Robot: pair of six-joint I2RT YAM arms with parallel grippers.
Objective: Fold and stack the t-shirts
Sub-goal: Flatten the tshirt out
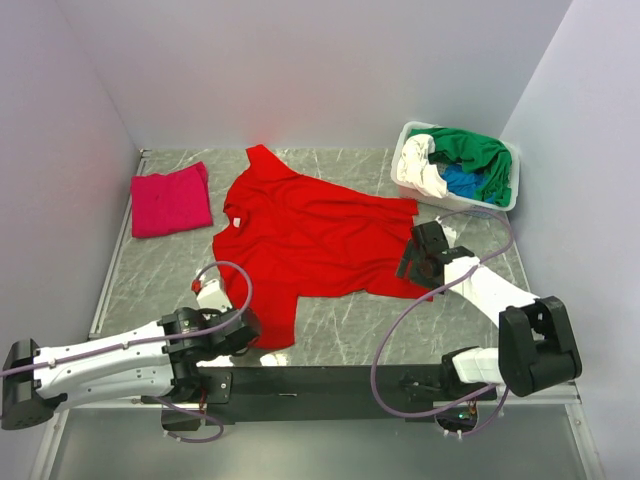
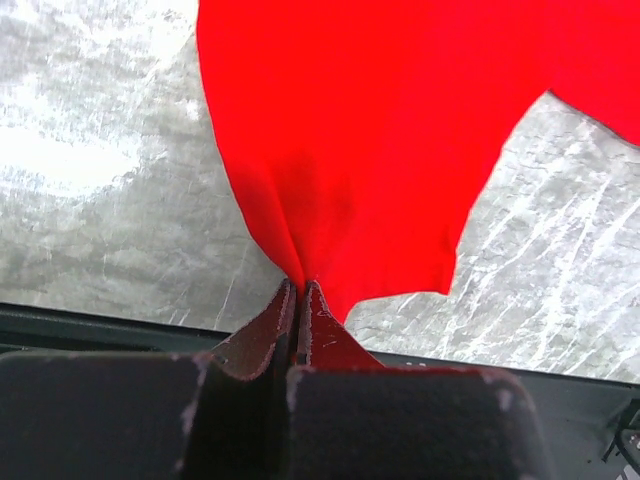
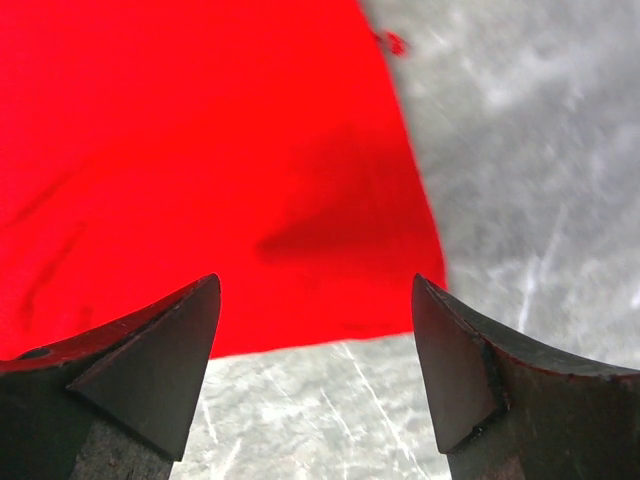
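Your left gripper (image 2: 298, 292) is pinched closed on the red t-shirt (image 2: 380, 130): in its wrist view the two fingers meet tip to tip and the cloth gathers into a crease that runs straight down into them. In the top view this grip sits on the shirt's near left part, close to the front edge of the table (image 1: 400, 330), with the left arm reaching in low from the left. Your right gripper (image 3: 315, 290) stands wide open and holds nothing; its two fingertips frame the shirt's near right corner, where the red edge ends and the grey marbled surface begins. Whether those fingertips touch the cloth or the table, you cannot tell from these views. The red shirt itself lies spread flat across the middle of the table, turned at an angle, one sleeve pointing toward the back wall and the body running toward the right. Beyond it, at the back left, a pink t-shirt (image 1: 170, 202) lies folded into a rough square, apart from the red one. At the back right corner a white basket (image 1: 455, 203) stands, well apart from both grippers, and in it are a green t-shirt (image 1: 475, 152) on top, a white t-shirt (image 1: 420, 170) hanging over the left rim, and a blue t-shirt (image 1: 462, 182) showing between them.
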